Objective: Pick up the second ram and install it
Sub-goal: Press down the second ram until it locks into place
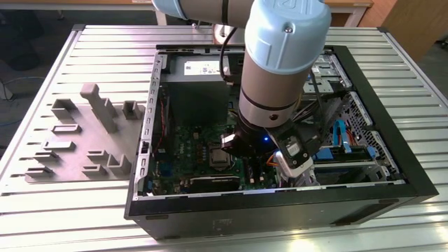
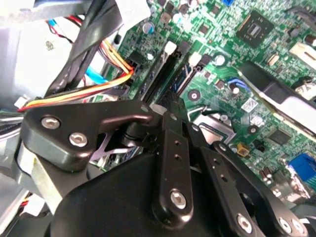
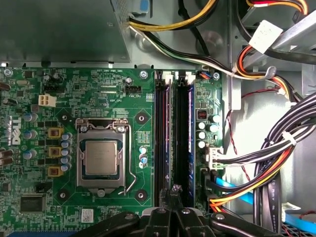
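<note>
My gripper (image 3: 174,190) hangs low inside the open computer case (image 1: 280,203), with its black fingers (image 2: 174,116) pressed together at the near end of the two long black memory slots (image 3: 161,133). The slot nearer the cable bundle (image 3: 184,133) shows a dark bluish strip along its length. It could be the second ram standing in it, but I cannot tell. No stick shows between the fingers. In the exterior view the arm's pale blue joint is well above the dark gripper, and the near ends of the slots are in view.
A processor socket (image 3: 101,158) sits on the green motherboard beside the slots. Bundled black, orange and yellow cables (image 3: 266,168) crowd the other side. A grey moulded tray (image 1: 70,157) lies on the slatted table at the exterior view's left, outside the case.
</note>
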Tool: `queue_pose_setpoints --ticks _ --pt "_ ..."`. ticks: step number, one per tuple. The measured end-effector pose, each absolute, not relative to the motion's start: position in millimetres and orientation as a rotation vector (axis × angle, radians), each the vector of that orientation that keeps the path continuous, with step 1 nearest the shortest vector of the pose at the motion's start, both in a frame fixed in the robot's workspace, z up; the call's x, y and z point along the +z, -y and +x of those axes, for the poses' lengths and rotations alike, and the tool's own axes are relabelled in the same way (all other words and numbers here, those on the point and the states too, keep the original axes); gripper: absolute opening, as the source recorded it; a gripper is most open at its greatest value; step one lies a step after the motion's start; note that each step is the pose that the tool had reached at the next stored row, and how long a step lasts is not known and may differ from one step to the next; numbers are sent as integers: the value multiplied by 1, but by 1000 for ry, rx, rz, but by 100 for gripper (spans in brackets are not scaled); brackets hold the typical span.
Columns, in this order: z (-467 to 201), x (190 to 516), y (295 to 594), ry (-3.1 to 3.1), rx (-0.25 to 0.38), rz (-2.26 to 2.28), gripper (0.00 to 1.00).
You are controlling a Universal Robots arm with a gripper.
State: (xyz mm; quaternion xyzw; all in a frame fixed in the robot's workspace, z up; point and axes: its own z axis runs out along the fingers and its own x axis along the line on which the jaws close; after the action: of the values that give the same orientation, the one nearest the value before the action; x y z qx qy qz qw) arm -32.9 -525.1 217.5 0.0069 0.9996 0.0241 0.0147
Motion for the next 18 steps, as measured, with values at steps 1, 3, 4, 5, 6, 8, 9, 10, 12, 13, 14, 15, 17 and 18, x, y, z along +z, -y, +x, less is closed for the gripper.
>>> queue_pose_setpoints --ticks 1,3,4,5,6,8,9,10,12,13,14,15,17,18 --pt "-33 217 525 -3111 75 21 11" --pt "-33 217 525 -3111 76 22 11" --pt "-33 217 525 -3111 76 22 11" --pt "-33 217 525 -3111 76 22 11" --pt "-33 217 525 -3111 76 21 11" --pt "-33 217 525 -3111 76 21 11" --pt "-33 217 525 -3111 76 22 11" --pt "-33 217 525 -3111 76 21 11" --pt "-33 217 525 -3111 77 22 11" --pt "-33 218 525 -3111 79 21 11" --pt "-33 220 525 -3110 80 21 11" --pt "-33 223 525 -3111 78 22 11" --pt "-33 228 525 -3111 77 22 11" --pt "-33 230 525 -3111 77 22 11"
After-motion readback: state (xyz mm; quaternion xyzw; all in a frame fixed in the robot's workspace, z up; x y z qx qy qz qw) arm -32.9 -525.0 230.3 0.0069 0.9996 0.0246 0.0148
